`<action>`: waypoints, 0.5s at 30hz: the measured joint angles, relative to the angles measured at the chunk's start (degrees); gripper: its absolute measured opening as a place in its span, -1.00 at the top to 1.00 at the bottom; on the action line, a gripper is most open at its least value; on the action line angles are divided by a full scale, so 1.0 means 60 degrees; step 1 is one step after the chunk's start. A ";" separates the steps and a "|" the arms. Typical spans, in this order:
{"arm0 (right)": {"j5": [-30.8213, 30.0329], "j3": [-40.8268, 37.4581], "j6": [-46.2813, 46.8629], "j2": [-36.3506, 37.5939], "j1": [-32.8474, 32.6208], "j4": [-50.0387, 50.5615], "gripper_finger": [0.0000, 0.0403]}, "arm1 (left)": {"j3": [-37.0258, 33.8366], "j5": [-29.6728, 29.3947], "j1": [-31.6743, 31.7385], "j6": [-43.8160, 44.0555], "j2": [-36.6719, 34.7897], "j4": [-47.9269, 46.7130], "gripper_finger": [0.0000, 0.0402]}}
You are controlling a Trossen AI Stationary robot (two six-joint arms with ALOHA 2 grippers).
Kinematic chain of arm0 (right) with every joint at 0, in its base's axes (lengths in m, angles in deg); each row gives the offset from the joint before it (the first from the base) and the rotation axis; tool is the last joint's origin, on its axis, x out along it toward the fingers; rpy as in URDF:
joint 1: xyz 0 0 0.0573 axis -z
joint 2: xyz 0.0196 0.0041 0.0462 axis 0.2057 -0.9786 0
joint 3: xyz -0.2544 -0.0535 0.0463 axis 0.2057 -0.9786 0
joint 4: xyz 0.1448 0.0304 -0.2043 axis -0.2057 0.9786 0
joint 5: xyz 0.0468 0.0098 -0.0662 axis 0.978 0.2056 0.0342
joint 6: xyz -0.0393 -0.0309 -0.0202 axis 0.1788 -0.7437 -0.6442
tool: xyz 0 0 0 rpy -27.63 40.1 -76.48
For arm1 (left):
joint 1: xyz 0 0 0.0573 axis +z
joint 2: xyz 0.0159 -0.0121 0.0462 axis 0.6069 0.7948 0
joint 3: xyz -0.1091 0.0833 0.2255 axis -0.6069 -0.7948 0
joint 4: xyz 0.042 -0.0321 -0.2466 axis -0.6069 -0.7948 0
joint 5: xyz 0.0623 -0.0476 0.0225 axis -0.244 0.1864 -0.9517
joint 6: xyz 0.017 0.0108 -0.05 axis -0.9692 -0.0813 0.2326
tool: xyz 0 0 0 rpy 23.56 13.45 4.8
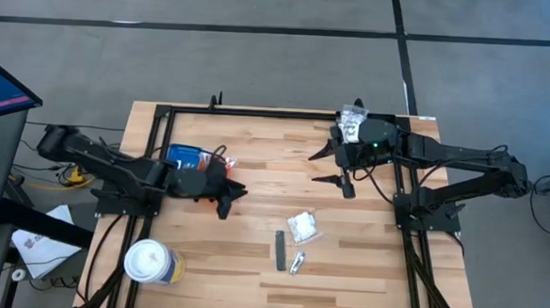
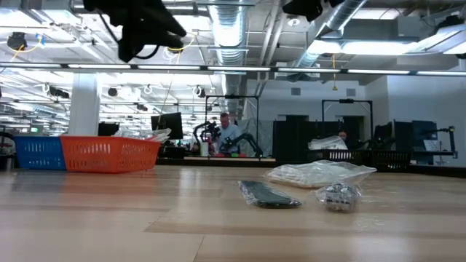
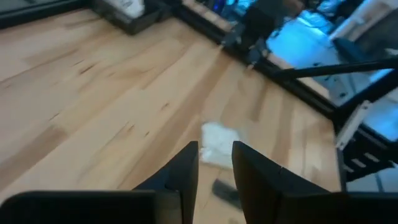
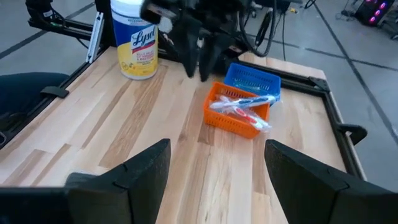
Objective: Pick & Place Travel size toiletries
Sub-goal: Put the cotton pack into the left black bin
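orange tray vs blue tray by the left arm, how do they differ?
Colour: the orange tray is bright orange, the blue tray blue. Contents: the orange tray holds thin toothbrush-like sticks; nothing shows inside the blue tray from the right wrist view. Position: the blue tray sits nearer the table's edge rail, the orange tray inward. Shared: both are ribbed, rectangular, side by side.

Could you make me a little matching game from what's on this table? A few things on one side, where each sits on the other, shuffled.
Things:
1. white lidded cup
2. orange tray
3. clear packet
4. dark grey stick

Places:
A. mid-table, just beyond the dark grey stick
B. table's near left corner
C. beside the blue tray, with toothbrush-like sticks in it
D. lying flat next to a small crinkly packet

Pairs: 1-B, 2-C, 3-A, 4-D
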 joint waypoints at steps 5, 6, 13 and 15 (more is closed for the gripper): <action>0.0000 0.0000 0.0261 0.0000 -0.0104 0.0194 -0.27 | 0.0003 0.0063 -0.0097 -0.0601 0.0412 0.0920 0.54; 0.0003 0.0000 0.0314 0.0000 -0.0141 0.0241 -0.27 | 0.0000 0.0125 -0.0097 -0.0726 0.0466 0.1023 0.54; 0.0000 0.0000 0.0611 0.0000 -0.0646 0.0740 -0.27 | 0.0000 0.0209 -0.0093 -0.1037 0.0552 0.1344 0.54; 0.0000 0.0000 0.0711 0.0000 -0.0847 0.0864 -0.27 | 0.0000 0.0211 -0.0090 -0.1110 0.0551 0.1410 0.54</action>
